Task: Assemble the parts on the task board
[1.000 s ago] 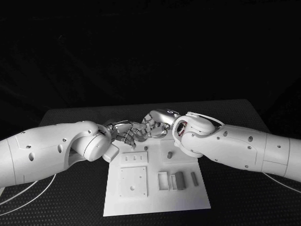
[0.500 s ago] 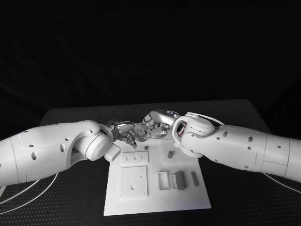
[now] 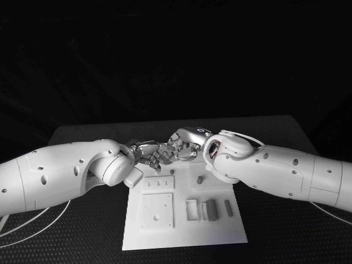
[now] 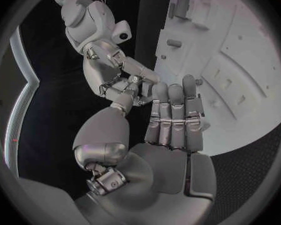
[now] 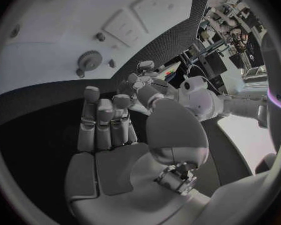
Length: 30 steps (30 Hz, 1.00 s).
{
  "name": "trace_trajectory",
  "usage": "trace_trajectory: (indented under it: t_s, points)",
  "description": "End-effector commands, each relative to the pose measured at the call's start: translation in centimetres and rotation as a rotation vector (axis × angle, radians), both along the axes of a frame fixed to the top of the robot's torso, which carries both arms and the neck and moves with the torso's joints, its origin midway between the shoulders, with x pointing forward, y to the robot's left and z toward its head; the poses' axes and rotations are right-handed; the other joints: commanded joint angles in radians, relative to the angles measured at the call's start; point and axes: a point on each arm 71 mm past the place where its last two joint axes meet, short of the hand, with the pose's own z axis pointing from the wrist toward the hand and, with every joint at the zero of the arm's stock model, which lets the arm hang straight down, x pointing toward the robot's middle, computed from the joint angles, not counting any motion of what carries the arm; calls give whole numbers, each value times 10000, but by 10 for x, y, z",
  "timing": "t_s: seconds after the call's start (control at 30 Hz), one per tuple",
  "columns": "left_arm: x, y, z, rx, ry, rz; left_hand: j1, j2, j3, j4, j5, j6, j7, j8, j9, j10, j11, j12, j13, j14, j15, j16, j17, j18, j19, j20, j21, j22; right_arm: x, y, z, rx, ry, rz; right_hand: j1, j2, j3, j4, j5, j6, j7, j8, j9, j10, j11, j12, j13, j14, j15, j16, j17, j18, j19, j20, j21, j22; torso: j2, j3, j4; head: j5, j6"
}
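L robot hand (image 3: 148,154) & R robot hand (image 3: 184,147) meet fingertip-to-fingertip above flat white board (image 3: 184,231); grip unclear.

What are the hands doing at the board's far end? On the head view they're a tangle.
Observer: In the left wrist view, the left hand has its fingers straight and side by side, and the right hand brings its fingertips up by the left thumb.
Operator: Is a part pinched between them?
Observer: I cannot tell. In both wrist views the fingertips crowd that spot.
Operator: Anything on the board that the arms hide from me?
Observer: Yes. The right wrist view shows a gear lying flat on the board, close to the edge nearest the hands.
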Motion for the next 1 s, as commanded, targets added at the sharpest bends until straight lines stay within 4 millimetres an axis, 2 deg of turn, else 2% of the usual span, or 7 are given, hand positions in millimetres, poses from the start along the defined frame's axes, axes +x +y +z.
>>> trace_trajectory:
  t_s: [0.03, 0.23, 0.4, 0.57, 0.83, 0.9, 1.0]
  points:
    - [-1, -3, 1, -21, 13, -305, -28, 34, 69, -3, -14, 90, -23, 33, 88, 94, -17, 77, -16, 113, -13, 89, -105, -39, 99, -7, 58, 36, -1, 1, -1, -99, 53, 133, 27, 111, 63, 19, 30, 361, 271, 31, -9, 69, -26, 4, -13, 2, -43, 37, -12, 59, 75, 16, 44, 157, 0, -2, -1, 0, -15]
    - [0, -1, 1, 83, -12, -343, 155, 188, 144, -58, -8, 219, -86, 22, 246, 235, -84, 171, -16, 229, -104, 307, -312, -52, 211, -88, 154, 119, -2, 2, -1, -112, 66, 167, 28, 112, 65, 19, 30, 366, 270, 31, -8, 71, -27, 3, -14, 4, -45, 37, -14, 59, 77, 14, 44, 157, 1, -8, -3, 6, -32]
    - [0, -2, 1, 80, -30, -342, 388, 446, 220, -66, -14, 270, -108, -12, 368, 274, -107, 222, -22, 242, -144, 460, -484, -80, 239, -133, 195, 172, -2, 3, -2, -160, 114, 200, 26, 114, 66, 21, 30, 369, 269, 32, -6, 73, -28, 1, -15, 5, -46, 38, -16, 59, 78, 13, 44, 156, 0, -11, 2, 9, -22]
    - [-1, -3, 1, 70, -13, -370, 376, 221, 556, 147, -42, 299, -107, -62, 500, 289, -106, 254, -34, 227, -157, 604, -674, -117, 278, -163, 213, 203, -2, 3, -2, -160, 116, 209, 30, 122, 73, 19, 30, 375, 266, 33, -4, 76, -30, 0, -16, 6, -48, 38, -19, 59, 78, 12, 43, 155, -6, -11, 22, 46, -43]
    - [-1, -2, 1, 115, 55, -348, 203, -181, 672, 271, -44, 302, -106, -131, 608, 275, -105, 274, -42, 200, -170, 720, -863, -137, 283, -193, 224, 239, -2, 5, -2, -143, 109, 243, 34, 124, 78, 17, 30, 381, 264, 33, -1, 79, -33, -2, -17, 8, -50, 39, -22, 59, 79, 9, 43, 155, -4, 1, -19, 68, -55]
    - [-1, -2, 1, 146, 93, -341, 57, -428, 669, 355, -45, 246, -84, -201, 616, 253, -89, 266, -52, 184, -170, 747, -936, -141, 276, -199, 217, 245, -2, 5, -2, -139, 105, 247, 34, 125, 79, 17, 30, 382, 264, 33, -1, 80, -33, -3, -18, 8, -50, 39, -23, 59, 79, 9, 43, 155, 0, 3, -21, 64, -61]
    - [-1, -2, 0, 242, 92, -347, -104, -669, 694, 465, -45, 174, -55, -307, 613, 242, -70, 266, -60, 169, -175, 795, -1029, -141, 274, -210, 210, 252, -2, 5, -2, -132, 102, 252, 34, 126, 80, 17, 30, 384, 263, 33, 0, 82, -34, -3, -18, 9, -51, 40, -24, 59, 80, 8, 43, 155, 2, -2, -17, 55, -63]
